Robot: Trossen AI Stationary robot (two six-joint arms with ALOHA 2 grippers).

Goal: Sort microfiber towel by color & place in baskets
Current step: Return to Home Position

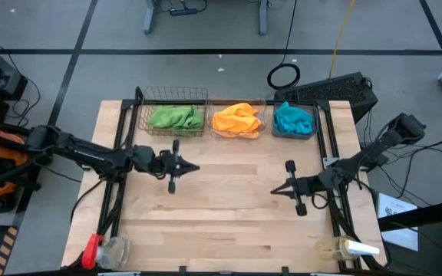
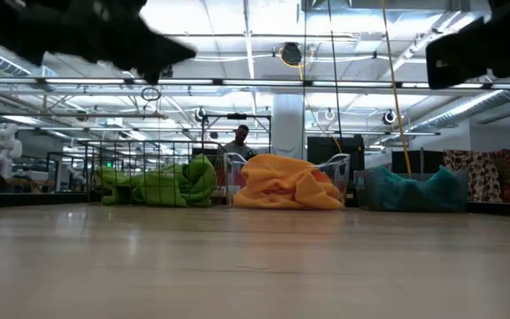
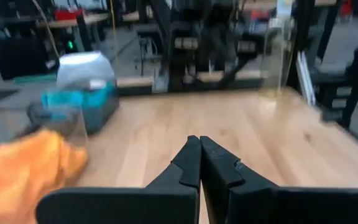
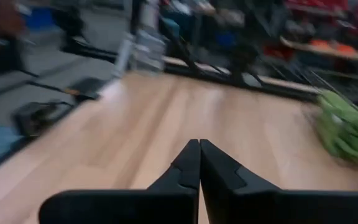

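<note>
Three baskets stand in a row at the table's far edge. The dark wire-mesh basket (image 1: 173, 115) holds a green towel (image 1: 176, 118); the clear tub (image 1: 239, 121) holds an orange towel (image 1: 236, 120); the dark grey tub (image 1: 294, 123) holds a teal towel (image 1: 293, 118). In the low view I see the green towel (image 2: 159, 184), orange towel (image 2: 286, 183) and teal towel (image 2: 412, 190) side by side. My left gripper (image 1: 192, 168) hovers left of centre, shut and empty (image 3: 199, 152). My right gripper (image 1: 276, 192) hovers right of centre, shut and empty (image 4: 199, 154).
A red-capped clear bottle (image 1: 106, 250) lies at the near left corner and a clear bottle (image 1: 347, 248) at the near right corner. Bare wood (image 1: 229, 207) spreads between the arms. A black box-like case lies beyond the far edge. A person (image 2: 237, 142) shows far behind.
</note>
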